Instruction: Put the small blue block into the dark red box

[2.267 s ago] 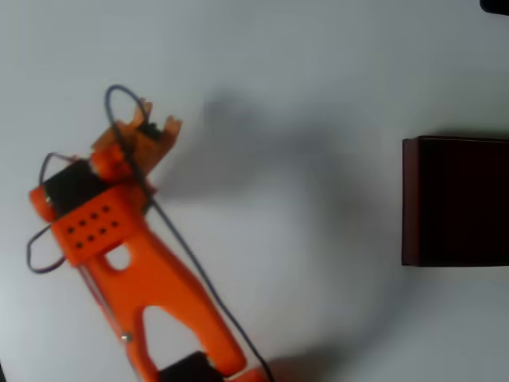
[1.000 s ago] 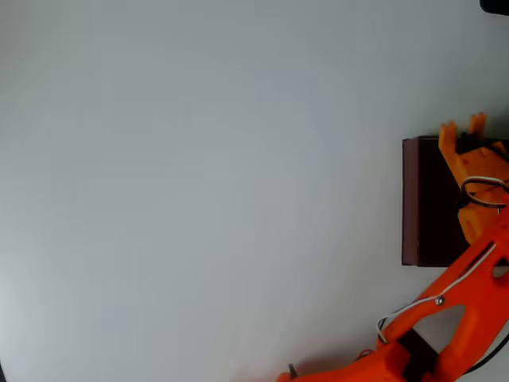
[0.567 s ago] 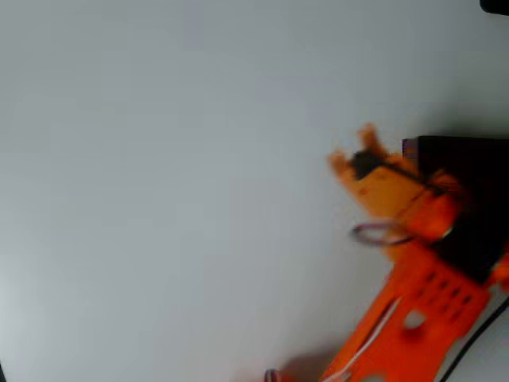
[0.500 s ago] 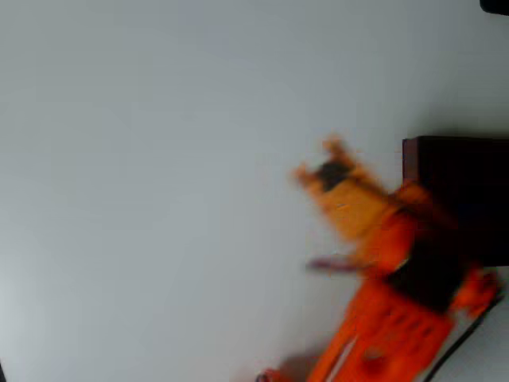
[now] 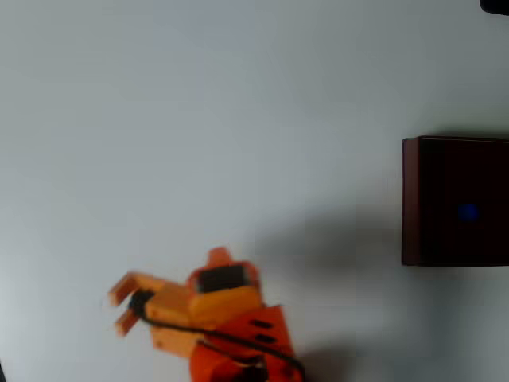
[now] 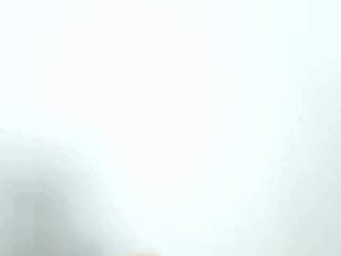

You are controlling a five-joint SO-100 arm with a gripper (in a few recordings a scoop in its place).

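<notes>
In the overhead view the small blue block lies inside the dark red box at the right edge, a bright spot on its near-black floor. My orange gripper is far from it, low on the left, pointing left. Its two fingertips stand apart with nothing between them, so it is open. The wrist view is washed out to a pale white-blue glare.
The white table stretches bare between the gripper and the box. A dark object clips the top right corner. The arm's shadow lies on the table left of the box.
The arm has swung away from the box, leftward and down across the table. The blue block now shows on the box floor.
</notes>
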